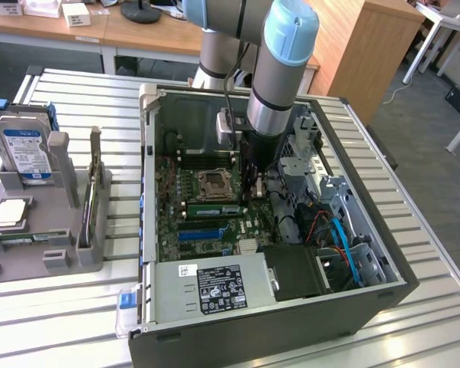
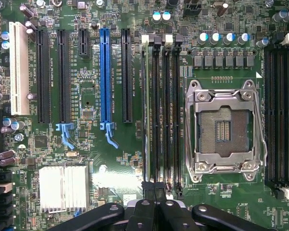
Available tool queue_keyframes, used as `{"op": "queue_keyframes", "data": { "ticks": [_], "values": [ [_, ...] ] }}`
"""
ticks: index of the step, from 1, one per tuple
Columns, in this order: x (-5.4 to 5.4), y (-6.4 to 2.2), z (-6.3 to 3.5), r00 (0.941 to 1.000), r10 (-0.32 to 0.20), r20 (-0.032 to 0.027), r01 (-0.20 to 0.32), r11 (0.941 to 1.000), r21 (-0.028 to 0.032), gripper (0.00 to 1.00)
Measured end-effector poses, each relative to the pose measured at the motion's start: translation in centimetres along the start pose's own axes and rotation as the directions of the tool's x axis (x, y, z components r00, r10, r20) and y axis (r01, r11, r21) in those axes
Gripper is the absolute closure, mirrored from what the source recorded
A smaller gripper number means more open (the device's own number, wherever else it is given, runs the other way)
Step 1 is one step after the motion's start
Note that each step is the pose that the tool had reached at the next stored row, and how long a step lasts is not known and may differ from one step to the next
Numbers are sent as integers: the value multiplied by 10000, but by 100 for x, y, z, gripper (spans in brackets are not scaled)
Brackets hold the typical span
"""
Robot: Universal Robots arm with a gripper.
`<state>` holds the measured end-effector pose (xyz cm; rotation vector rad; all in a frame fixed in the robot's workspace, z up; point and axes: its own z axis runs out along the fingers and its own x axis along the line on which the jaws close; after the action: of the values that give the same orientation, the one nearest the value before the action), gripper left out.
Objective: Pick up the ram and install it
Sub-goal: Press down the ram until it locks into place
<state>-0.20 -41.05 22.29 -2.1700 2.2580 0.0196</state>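
The ram (image 1: 212, 211) is a long green stick standing in a memory slot beside the CPU socket (image 1: 213, 182), inside the open computer case (image 1: 149, 230). In the wrist view the ram (image 2: 145, 120) shows edge-on as a thin strip in the slot farthest from the CPU socket (image 2: 225, 131). My gripper (image 1: 249, 192) reaches down into the case over the motherboard. Its black fingertips (image 2: 142, 211) are pressed together, and the gripper (image 2: 154, 211) is shut just above one end of the slot row. Nothing shows between the fingers. I cannot tell whether they touch the ram.
A grey fixture (image 1: 54, 253) at the exterior view's left holds a silver hard drive (image 1: 23, 149) and a square CPU chip (image 1: 10, 215). Drive cages and blue cables (image 1: 341, 238) crowd the case's right side. The power supply (image 1: 215, 287) fills its near edge.
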Motion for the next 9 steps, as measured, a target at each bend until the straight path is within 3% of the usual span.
{"op": "queue_keyframes", "data": {
  "ticks": [6,9],
  "values": [
    [-2,0,-7,10000,1,15,-1,10000,2,89],
    [-2,0,-92,10000,2,-9,-2,10000,1,89]
  ]
}}
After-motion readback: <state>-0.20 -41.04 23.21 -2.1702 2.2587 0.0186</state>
